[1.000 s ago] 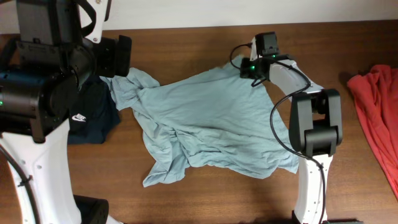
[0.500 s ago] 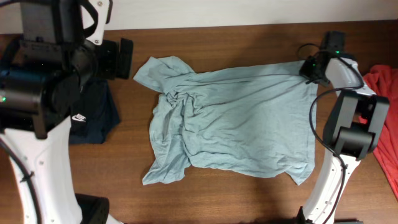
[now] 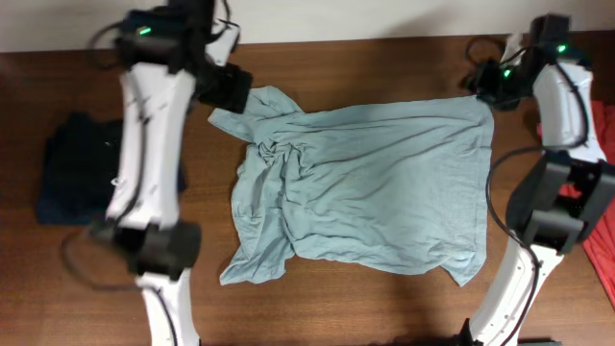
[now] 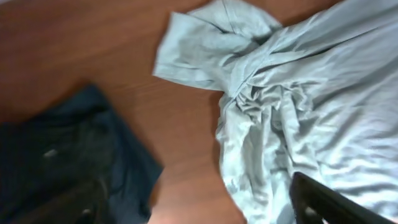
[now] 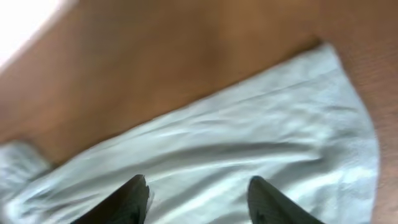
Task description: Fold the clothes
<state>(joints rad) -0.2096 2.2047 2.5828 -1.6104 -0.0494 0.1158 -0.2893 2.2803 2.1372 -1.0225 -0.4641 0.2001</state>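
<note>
The pale grey-blue T-shirt (image 3: 375,192) lies spread across the middle of the table. Its right part is flat, and its left part (image 4: 261,93) is bunched and wrinkled. My left gripper (image 3: 235,88) hovers open over the shirt's back left corner. Its fingers (image 4: 317,199) stand wide apart with nothing between them, the gripper (image 4: 199,211) over bare wood beside the shirt's left edge. My right gripper (image 3: 485,86) is at the back right corner. It (image 5: 199,190) is open well above the flat cloth (image 5: 249,143) and holds nothing.
A navy garment (image 3: 72,178) lies in a heap on the left of the table, close to the shirt's left edge (image 4: 68,155). A red garment (image 3: 607,259) lies at the right edge. Bare wood runs along the back and the front.
The right gripper pulled the shirt's corner out to the back right, then opened and let it go. The shirt now lies spread. The left arm has swung in over the back left corner.
</note>
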